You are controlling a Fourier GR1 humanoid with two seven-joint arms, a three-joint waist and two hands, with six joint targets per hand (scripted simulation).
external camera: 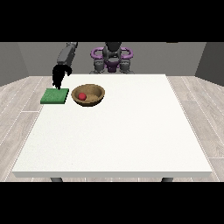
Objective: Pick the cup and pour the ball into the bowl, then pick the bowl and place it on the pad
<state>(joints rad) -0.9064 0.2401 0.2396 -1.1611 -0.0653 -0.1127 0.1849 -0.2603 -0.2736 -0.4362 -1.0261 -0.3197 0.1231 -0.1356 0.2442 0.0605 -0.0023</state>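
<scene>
Bowl (88, 95) with ball (82, 96) beside pad (55, 96).

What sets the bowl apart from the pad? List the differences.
The bowl is brown, round and deep, while the pad is green, square and flat. The bowl holds a red ball; the pad has nothing resting on it. The robot hand hangs over the pad's far edge, not over the bowl. Both sit side by side, apart, on the white table.

The robot (112, 57) has a dark grey torso ringed by purple loops at the hips. Its one visible arm (66, 54) is grey, ending in a black hand (58, 75).
</scene>
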